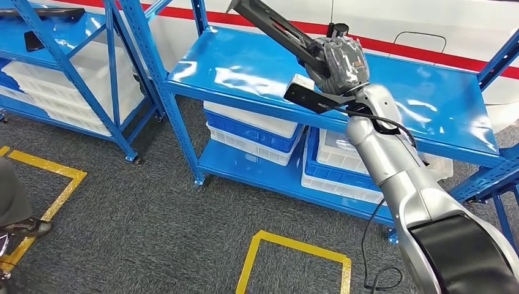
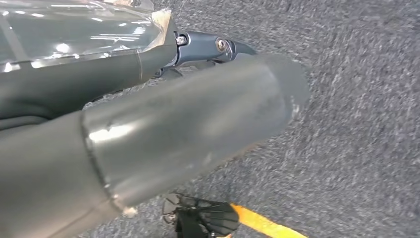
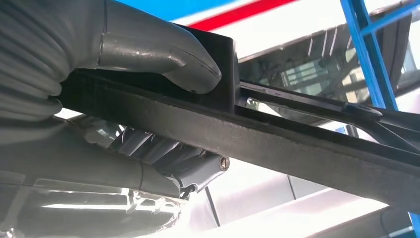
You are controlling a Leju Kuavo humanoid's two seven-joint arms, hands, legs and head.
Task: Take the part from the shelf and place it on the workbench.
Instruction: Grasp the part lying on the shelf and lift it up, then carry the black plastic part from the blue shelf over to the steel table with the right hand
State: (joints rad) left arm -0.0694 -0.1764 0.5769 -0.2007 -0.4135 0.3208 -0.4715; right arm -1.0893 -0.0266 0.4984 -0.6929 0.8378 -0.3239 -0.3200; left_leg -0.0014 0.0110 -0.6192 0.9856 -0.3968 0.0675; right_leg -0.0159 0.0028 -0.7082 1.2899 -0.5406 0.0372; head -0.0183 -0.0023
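While my right hand hangs above the blue shelf, I hold the part, a long black bar, lifted clear of the deck and slanting up and away from me toward the white wall with its red stripe. My wrist camera shows the thumb pressed on one face of the bar and darker fingers curled under the other, so the hand is clamped around it near one end, just beside a raised black block on the part. My left hand hangs low over grey carpet; I cannot tell whether its fingers are apart or together, since the thumb hides them.

I judge the part stiff, since it shows no sag along its free length, and probably light for its size, being slender and ribbed like moulded plastic. Its length is the trouble: gripped this far toward the end, it will lever against my fingers and may swing into the shelf's blue uprights when I turn. A hold nearer the middle would balance better; failing that, a firm squeeze beside the block, which should stop the bar sliding through my palm. White and blue crates sit on the lower deck; no workbench shows in these views
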